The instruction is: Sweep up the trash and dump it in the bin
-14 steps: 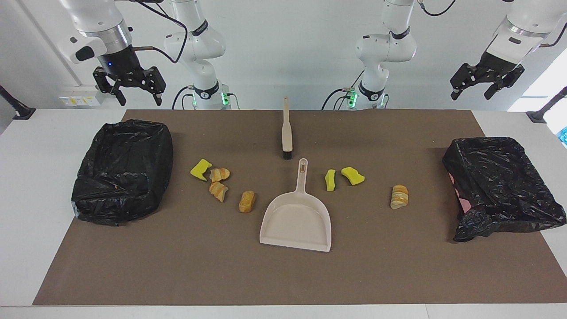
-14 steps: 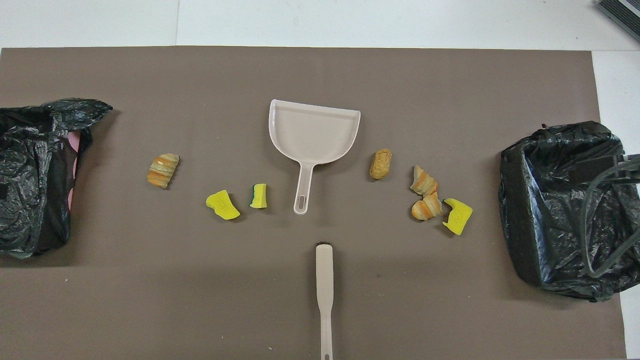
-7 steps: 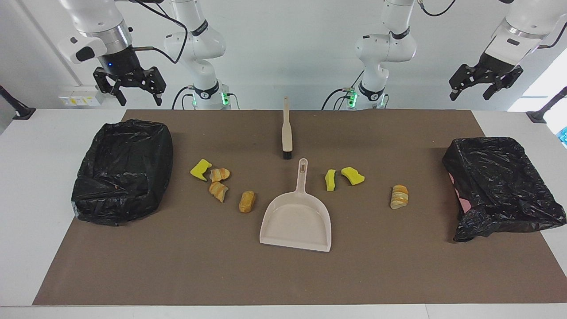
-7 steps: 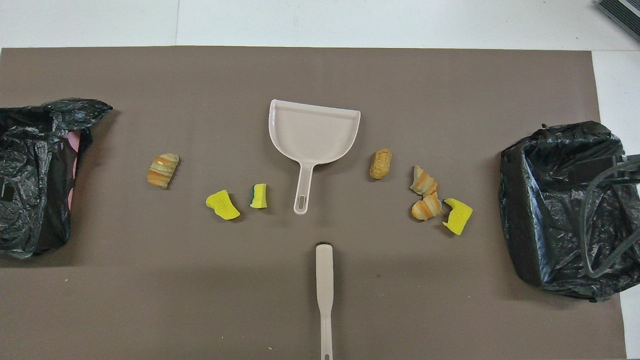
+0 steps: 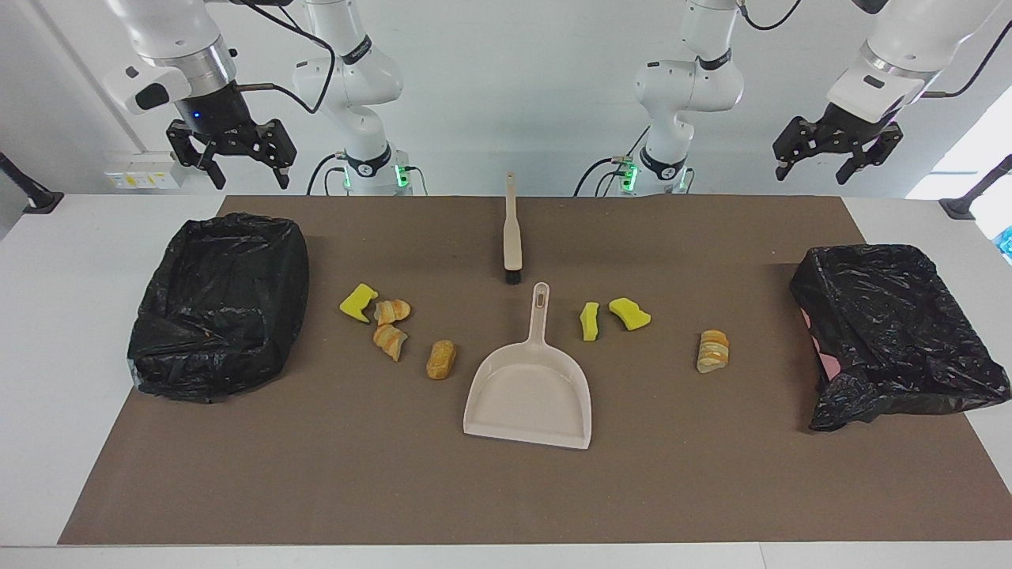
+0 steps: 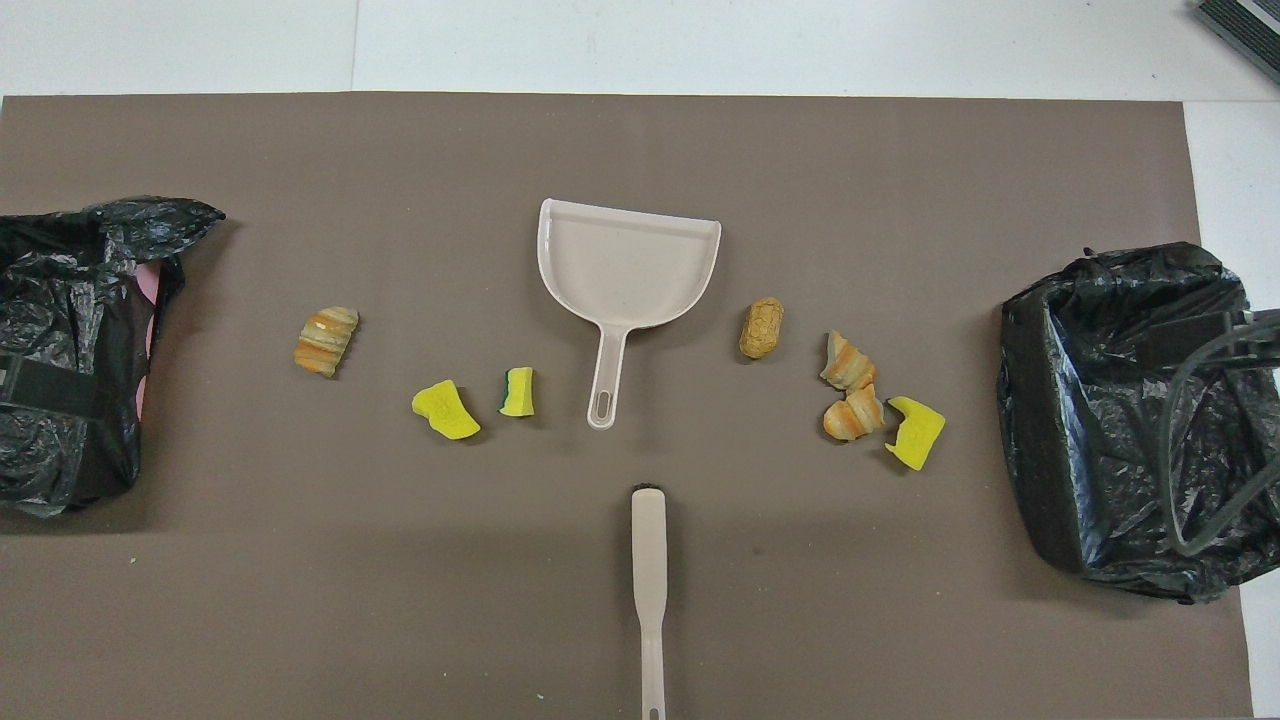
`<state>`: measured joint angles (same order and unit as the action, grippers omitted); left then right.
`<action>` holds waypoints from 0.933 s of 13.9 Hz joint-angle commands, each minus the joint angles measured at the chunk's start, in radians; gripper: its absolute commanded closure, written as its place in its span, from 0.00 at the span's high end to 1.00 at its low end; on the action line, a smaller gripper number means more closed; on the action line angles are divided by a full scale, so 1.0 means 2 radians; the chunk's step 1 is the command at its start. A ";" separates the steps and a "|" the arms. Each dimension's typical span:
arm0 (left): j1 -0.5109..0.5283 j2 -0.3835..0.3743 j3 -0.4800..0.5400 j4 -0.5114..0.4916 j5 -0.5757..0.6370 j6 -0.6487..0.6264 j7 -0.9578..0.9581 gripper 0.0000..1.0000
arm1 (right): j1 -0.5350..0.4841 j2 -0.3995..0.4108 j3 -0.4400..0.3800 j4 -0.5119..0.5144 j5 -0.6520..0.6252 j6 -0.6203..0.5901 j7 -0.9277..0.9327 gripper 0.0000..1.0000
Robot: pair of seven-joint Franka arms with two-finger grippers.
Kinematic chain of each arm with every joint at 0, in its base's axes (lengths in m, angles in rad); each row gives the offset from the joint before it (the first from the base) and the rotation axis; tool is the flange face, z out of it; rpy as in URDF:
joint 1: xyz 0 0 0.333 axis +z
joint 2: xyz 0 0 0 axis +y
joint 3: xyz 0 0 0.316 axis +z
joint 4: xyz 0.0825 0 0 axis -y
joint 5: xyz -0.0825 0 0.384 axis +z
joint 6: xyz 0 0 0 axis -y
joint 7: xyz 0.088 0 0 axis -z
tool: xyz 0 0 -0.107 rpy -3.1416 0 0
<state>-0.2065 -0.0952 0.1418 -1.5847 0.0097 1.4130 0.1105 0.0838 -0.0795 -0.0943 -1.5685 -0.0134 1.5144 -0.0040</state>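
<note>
Both grippers up in the air over the table, jaws wide, holding nothing: right gripper by the bin at the right arm's end, left gripper near the other bin. Brush lies nearest the robots at mid-table, bristle end close to the dustpan handle, not touching. Trash sits loose on the mat either side of the dustpan handle: four pieces toward the right arm's end, three toward the left arm's end. Dustpan scoop lies farthest.
</note>
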 commanded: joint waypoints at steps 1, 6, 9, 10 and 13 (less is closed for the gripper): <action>-0.035 -0.023 0.007 -0.049 -0.008 0.029 0.005 1.00 | -0.006 -0.009 0.001 -0.010 0.002 0.000 -0.016 1.00; -0.091 -0.025 0.007 -0.113 -0.009 0.080 -0.011 1.00 | -0.006 -0.011 0.001 -0.012 0.002 -0.001 -0.016 1.00; -0.138 -0.025 0.007 -0.143 -0.009 0.116 -0.066 1.00 | -0.006 -0.012 0.001 -0.015 0.002 0.000 -0.016 1.00; -0.155 -0.028 0.007 -0.153 -0.009 0.132 -0.084 1.00 | -0.006 -0.012 0.001 -0.015 0.002 -0.001 -0.016 1.00; -0.206 -0.027 0.007 -0.179 -0.017 0.167 -0.139 1.00 | -0.005 -0.015 0.001 -0.019 0.002 -0.001 -0.016 1.00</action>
<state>-0.5527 -0.1083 0.1393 -1.8693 -0.0065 1.6827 -0.1024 0.0838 -0.0826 -0.0943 -1.5730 -0.0134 1.5141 -0.0040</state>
